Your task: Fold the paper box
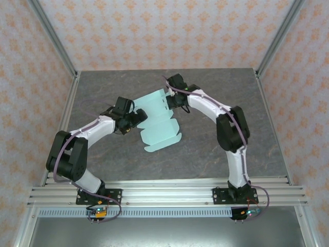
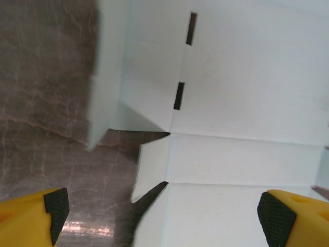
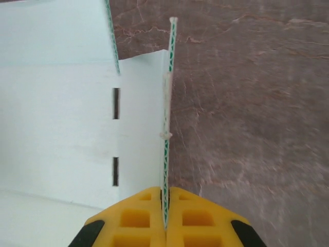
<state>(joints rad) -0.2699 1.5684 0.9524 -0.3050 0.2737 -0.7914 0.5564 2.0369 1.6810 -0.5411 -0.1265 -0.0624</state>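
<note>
Standing here watching the overhead view: the paper box is a mostly flat mint sheet lying on the table, right between the two tools. The left gripper is at its left edge and the right gripper is on its far right corner. The sheet's long axis runs away from the arm bases, skewed a little, so most of it trails from the right gripper back toward the near side. In the left wrist cam, the left gripper has its jaws spread wide with nothing between them. It hangs just over the sheet, and the card fills everything ahead of it and to its right, with two little slots straight ahead and bare tabletop off to its left. In the right wrist cam, the right gripper is pinched fully together on a side flap, which stands upright, edge-on, straight out in front of the fingers. The rest of the sheet lies flat to that gripper's left, past another pair of slots. So my guess is the next step is turning the sheet square to the arms, still unfolded, and the right arm is the one placed to do it. No brand or readable text anywhere, just a green-and-white pattern along the flap's cut edge.
</note>
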